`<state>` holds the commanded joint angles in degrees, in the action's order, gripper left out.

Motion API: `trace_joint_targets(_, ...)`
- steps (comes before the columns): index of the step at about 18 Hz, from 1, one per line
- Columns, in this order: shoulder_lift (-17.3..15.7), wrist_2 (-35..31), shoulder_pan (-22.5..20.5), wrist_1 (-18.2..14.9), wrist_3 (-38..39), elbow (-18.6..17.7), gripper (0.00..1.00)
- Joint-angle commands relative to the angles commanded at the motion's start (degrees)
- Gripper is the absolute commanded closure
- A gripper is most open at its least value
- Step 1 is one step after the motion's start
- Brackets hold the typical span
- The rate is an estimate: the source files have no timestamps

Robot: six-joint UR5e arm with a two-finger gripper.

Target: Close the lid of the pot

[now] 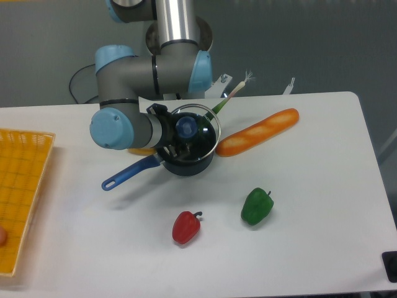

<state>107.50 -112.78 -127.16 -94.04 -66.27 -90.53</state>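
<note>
no readable text, no labels, no brands, no numbers anywhere in view

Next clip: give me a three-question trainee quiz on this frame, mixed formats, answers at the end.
1. True or false: the lid lies flat on the table, away from the pot.
2. Which vegetable is nearer the baguette: A) red pepper B) green pepper?
3. Fill in: the pot's blue handle points toward the ___ tray.

Key: 1. False; it is tilted over the pot, at the gripper. 2. B. 3. Yellow.
</note>
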Motion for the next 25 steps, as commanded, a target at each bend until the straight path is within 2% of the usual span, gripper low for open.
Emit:
trace_joint_targets(3,-0.89,3.08,-4.13,0.61,-2.53,2.28,0.00)
trace_joint_targets(5,-0.97,3.53,-7.21,2.80,-7.10,2.90,0.00)
trace_joint_targets(7,-0.97,5.54,-10.81,6.40,-10.71,3.08,0.00)
trace_joint_targets(12,-1.24,8.44,-19.60,10.10,-19.06,4.31,0.00)
trace_joint_targets(19,-1.32,15.82,-30.68,11.60,-30.92,5.89,0.00)
trace_joint_targets(22,-1.33,16.01,-32.27,11.60,-34.53,5.63,0.00)
trace_joint_targets(25,-3.51,16.10,-34.64,11.51,-37.86,4.84,0.00)
